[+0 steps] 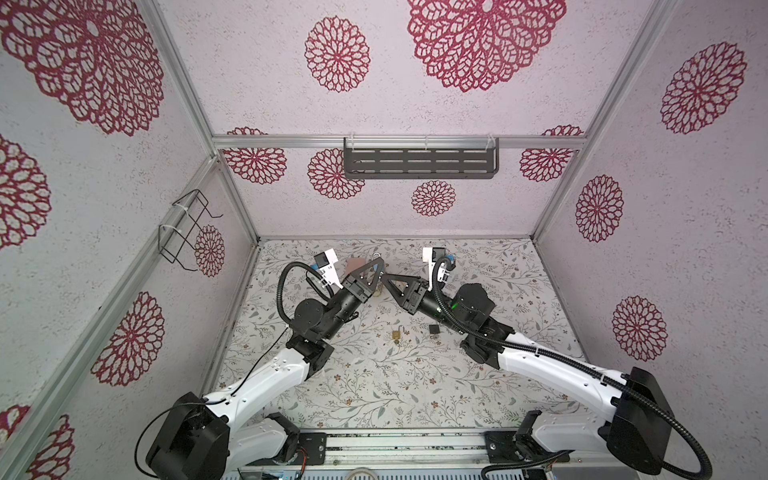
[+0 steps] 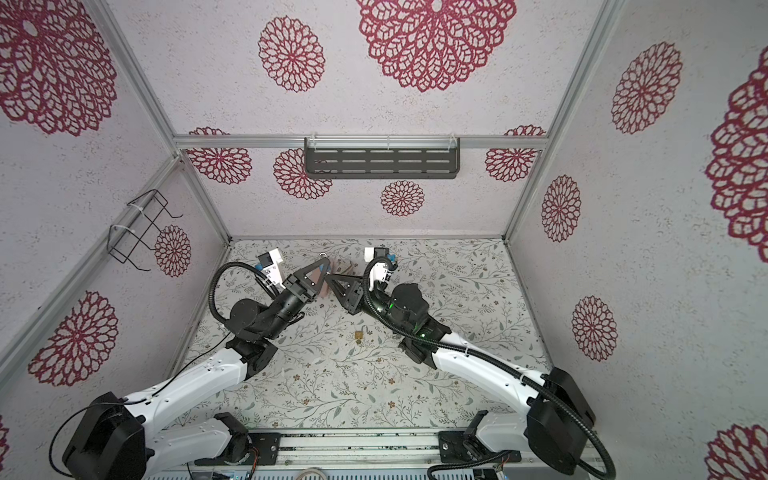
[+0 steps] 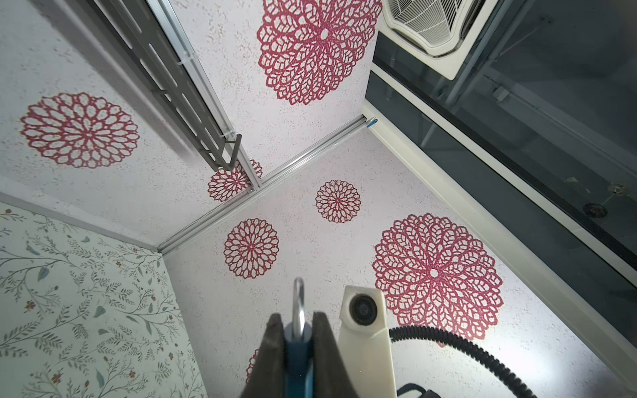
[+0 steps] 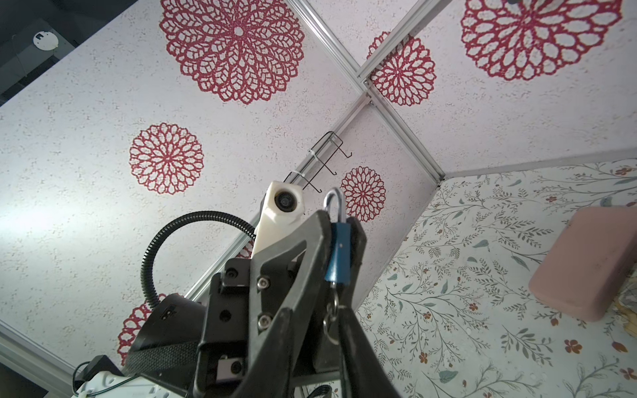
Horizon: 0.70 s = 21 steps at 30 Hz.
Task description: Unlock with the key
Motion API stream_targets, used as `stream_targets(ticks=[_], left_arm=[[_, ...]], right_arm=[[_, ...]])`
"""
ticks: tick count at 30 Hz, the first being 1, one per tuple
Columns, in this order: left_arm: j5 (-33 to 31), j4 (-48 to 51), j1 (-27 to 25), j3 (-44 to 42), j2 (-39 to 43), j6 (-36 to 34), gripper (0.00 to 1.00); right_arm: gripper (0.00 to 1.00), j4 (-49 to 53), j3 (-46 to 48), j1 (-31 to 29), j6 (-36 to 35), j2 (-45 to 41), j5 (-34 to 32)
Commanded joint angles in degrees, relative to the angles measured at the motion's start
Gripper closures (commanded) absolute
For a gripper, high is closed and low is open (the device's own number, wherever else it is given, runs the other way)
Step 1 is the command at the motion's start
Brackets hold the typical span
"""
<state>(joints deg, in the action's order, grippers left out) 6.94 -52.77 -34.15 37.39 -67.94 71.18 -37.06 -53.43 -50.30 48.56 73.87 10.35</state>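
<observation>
A blue padlock (image 4: 339, 253) with a silver shackle (image 3: 298, 299) is held up in the air, with my left gripper (image 3: 298, 315) shut on its body. In both top views that gripper (image 1: 379, 261) points toward the back wall, the shackle poking out past its tips. A small key (image 4: 333, 292) sits in the lock's underside, and a key ring (image 4: 330, 322) hangs from it. My right gripper (image 4: 314, 309) is right under the lock, its jaws apart on either side of the ring, which lies against one finger (image 4: 346, 320). In a top view its tip (image 2: 328, 277) meets the left gripper.
A brass padlock (image 1: 397, 333) and a small black item (image 1: 435, 329) lie on the floral table between the arms. A pink block (image 4: 582, 262) rests behind the grippers. A black shelf (image 1: 419, 164) hangs on the back wall, a wire rack (image 1: 187, 228) on the left wall.
</observation>
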Motion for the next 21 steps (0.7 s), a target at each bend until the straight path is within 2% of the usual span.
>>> stream_targets(ticks=[1,14,21], left_arm=[[-0.08,-1.39,-0.52,0.8,-0.28,-0.07,1.0],[0.39,-1.84,-0.92,0.58,0.71,0.5,1.0],[0.97,-2.43,-1.64,0.67,1.15,1.34,1.0]], right_arm=[[0.77,-2.91,-1.59,-0.08,-0.6,-0.02,0.84],[0.79,-3.77,-2.81,0.49,0.18,1.79,1.42],[0.84,-5.79,-3.32,1.0,0.88,2.78,2.65]])
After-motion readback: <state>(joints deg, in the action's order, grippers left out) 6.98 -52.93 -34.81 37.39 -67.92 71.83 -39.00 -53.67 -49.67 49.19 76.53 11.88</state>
